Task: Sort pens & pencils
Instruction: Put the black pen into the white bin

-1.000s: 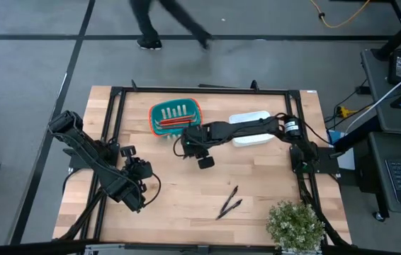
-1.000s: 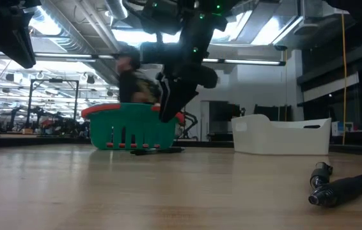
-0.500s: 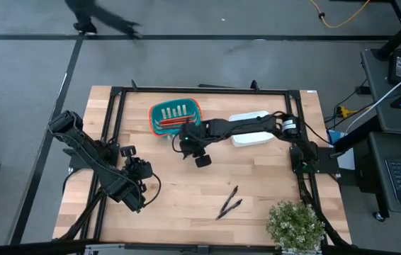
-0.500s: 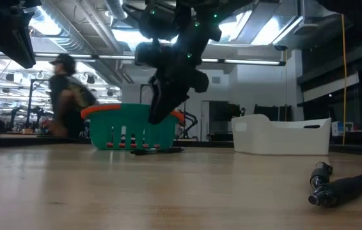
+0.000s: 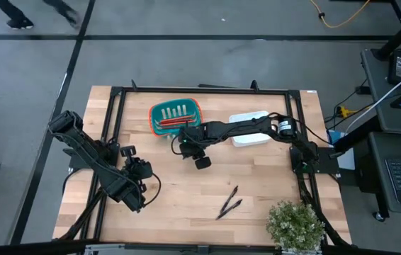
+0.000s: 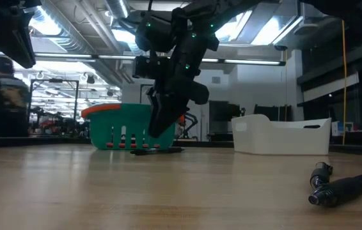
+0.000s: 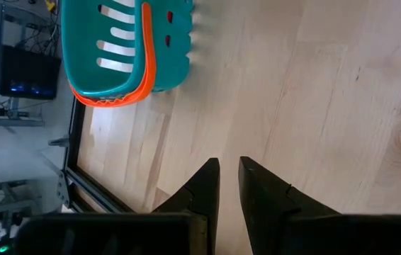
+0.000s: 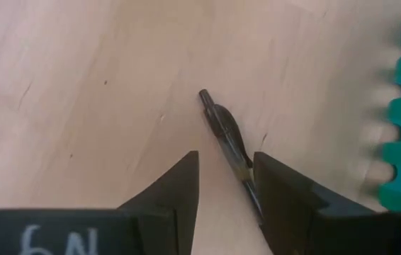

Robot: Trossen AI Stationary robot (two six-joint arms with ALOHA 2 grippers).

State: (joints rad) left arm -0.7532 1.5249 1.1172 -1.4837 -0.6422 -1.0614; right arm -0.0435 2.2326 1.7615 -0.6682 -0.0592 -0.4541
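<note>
The right gripper (image 5: 181, 147) is hanging just below the teal basket (image 5: 176, 117) in the upper middle of the high view, fingers apart over a black pen (image 8: 227, 131) lying on the wooden table (image 5: 186, 198); nothing is clamped. Red pencils (image 5: 173, 124) are lying inside the basket. Two more pens (image 5: 229, 203) are resting in the lower middle, close together. A white bin (image 5: 251, 129) is sitting partly under the right arm. The left gripper (image 5: 142, 185) is waiting at lower left, fingers slightly apart, gripping nothing. A plant (image 5: 296, 225) is standing at lower right.
</note>
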